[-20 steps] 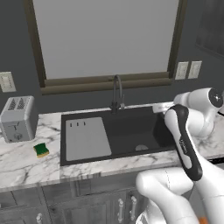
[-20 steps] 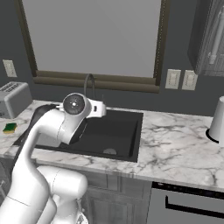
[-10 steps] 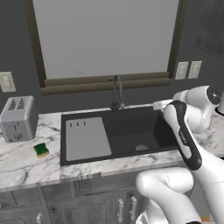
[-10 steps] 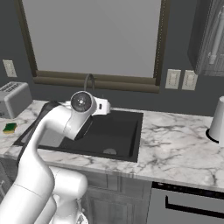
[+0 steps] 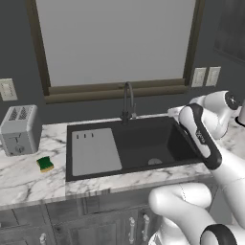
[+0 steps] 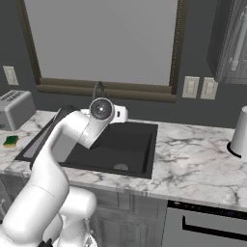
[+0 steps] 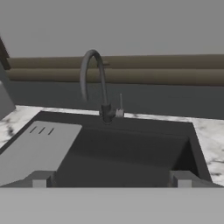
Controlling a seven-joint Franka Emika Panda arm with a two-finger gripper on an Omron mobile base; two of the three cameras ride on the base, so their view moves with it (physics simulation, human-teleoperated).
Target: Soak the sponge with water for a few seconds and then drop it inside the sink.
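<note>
Sponge (image 5: 45,163), yellow with green top, lies on marble; end effector (image 7: 111,179) gapes wide, empty.

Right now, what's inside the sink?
The sink holds a round drain in its dark basin and a light grey ribbed drainboard on one side. No water runs from the faucet. The robot's arm covers part of the basin's near corner.

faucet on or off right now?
Off. No stream falls from the faucet spout in the hand view, and the sink basin below looks dry and bare.
</note>
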